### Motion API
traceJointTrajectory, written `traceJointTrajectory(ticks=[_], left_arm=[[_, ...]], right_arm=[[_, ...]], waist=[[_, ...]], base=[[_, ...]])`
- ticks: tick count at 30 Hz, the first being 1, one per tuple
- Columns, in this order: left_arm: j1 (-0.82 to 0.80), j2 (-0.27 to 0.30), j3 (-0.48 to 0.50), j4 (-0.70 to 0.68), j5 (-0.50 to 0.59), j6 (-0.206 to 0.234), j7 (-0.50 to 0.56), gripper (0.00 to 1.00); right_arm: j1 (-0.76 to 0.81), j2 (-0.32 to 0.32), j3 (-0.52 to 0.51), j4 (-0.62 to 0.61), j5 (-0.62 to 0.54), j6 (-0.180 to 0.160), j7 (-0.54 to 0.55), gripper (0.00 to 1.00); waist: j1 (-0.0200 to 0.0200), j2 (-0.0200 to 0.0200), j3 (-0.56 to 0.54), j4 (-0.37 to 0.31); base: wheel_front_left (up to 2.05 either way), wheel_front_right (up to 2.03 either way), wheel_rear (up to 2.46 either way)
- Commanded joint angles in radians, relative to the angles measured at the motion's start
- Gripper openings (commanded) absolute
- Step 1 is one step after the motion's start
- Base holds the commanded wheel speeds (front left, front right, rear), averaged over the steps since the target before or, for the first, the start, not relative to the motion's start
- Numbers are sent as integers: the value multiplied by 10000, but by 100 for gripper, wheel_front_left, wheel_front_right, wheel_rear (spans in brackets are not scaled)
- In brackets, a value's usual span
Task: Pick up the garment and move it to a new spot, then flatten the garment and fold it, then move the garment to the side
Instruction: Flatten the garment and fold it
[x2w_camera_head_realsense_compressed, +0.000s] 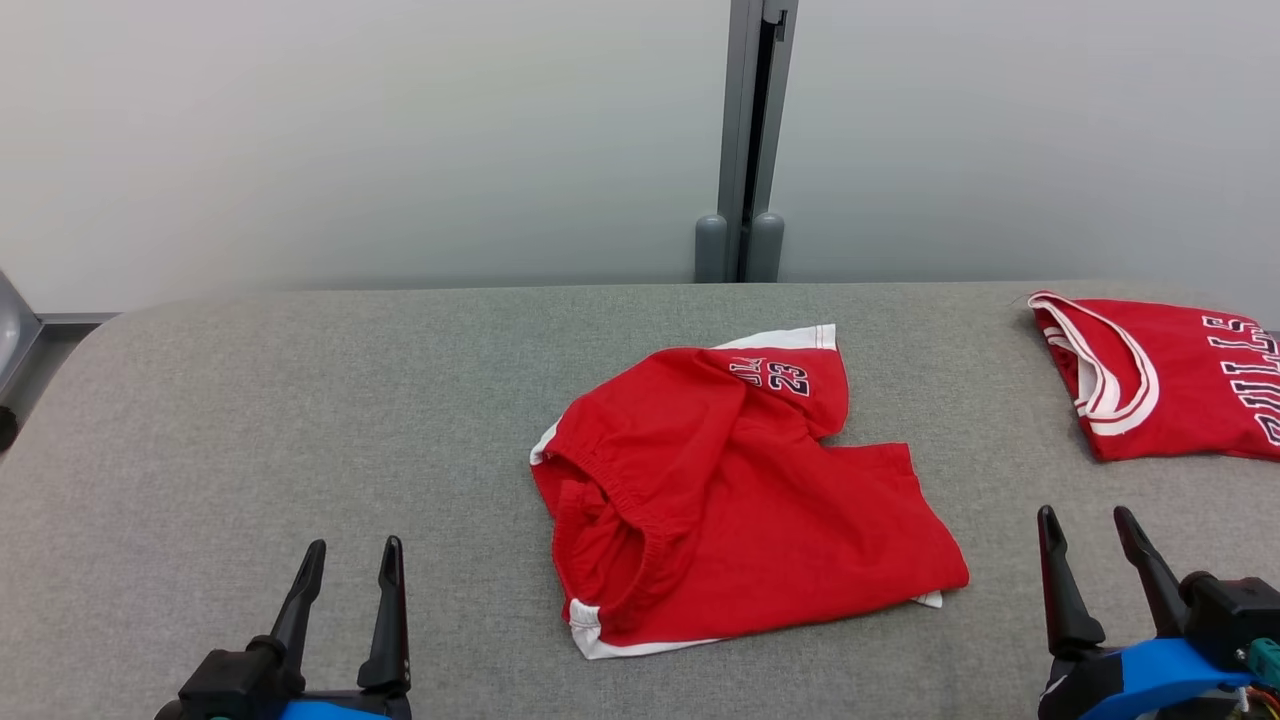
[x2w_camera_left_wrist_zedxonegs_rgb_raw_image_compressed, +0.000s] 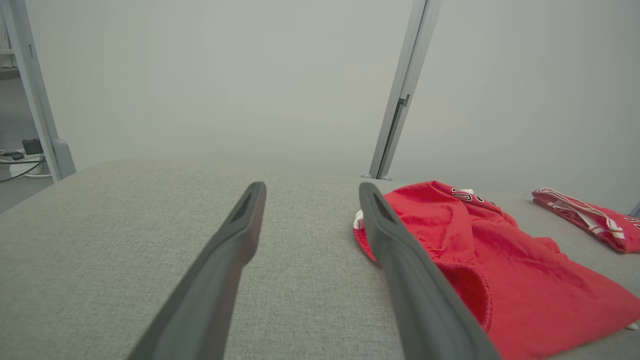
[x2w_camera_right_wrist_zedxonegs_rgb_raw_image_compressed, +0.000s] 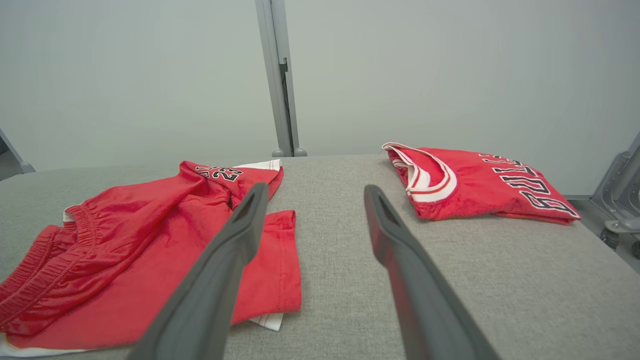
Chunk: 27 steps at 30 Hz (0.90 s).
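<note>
The garment (x2w_camera_head_realsense_compressed: 730, 490) is a pair of red shorts with white trim and the number 23, lying crumpled in the middle of the grey padded table (x2w_camera_head_realsense_compressed: 300, 400). It also shows at the right of the left wrist view as the garment (x2w_camera_left_wrist_zedxonegs_rgb_raw_image_compressed: 505, 270) and at the left of the right wrist view as the garment (x2w_camera_right_wrist_zedxonegs_rgb_raw_image_compressed: 150, 250). My left gripper (x2w_camera_head_realsense_compressed: 350, 560) stands open at the lower left, apart from the cloth. At the lower right my right gripper (x2w_camera_head_realsense_compressed: 1085, 525) is open too, beside the shorts' right edge. Nothing is between either pair of fingers.
A folded red jersey (x2w_camera_head_realsense_compressed: 1170, 375) with white trim and dark lettering lies at the table's far right. A grey post (x2w_camera_head_realsense_compressed: 745, 140) rises behind the table against a pale wall. The table's rounded left corner (x2w_camera_head_realsense_compressed: 90, 330) drops toward a metal frame.
</note>
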Motion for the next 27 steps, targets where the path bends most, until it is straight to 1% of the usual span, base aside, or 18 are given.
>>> traceJointTrajectory(ticks=[1, 11, 18, 23, 25, 27], left_arm=[[93, 7, 45, 16, 40, -61, -47, 100], [227, 14, 11, 159, 87, -62, -45, 100], [100, 16, -75, 256, 26, -62, -45, 100], [23, 30, -94, 289, -3, -62, -44, 100], [-81, 32, -206, 268, 29, -62, 35, 100], [-222, 27, -517, 204, 73, -62, 185, 100]], right_arm=[[142, -25, 19, 40, 125, 5, -63, 100], [187, -23, 203, 208, 294, 5, -10, 100], [119, -24, 475, 99, -3, 5, -34, 100], [155, -24, 562, 46, 64, 5, 13, 100], [199, -24, 559, 35, 83, 5, 109, 100], [230, -24, 534, 92, 97, 5, 232, 100]], waist=[[1, -1, -48, -31], [1, -1, -136, -35], [1, -1, -100, 48], [1, -1, -38, 40], [1, -1, 3, 30], [1, -1, 65, 22]], base=[[0, 0, 0], [0, 0, 0], [0, 0, 0], [0, 0, 0], [0, 0, 0], [0, 0, 0]])
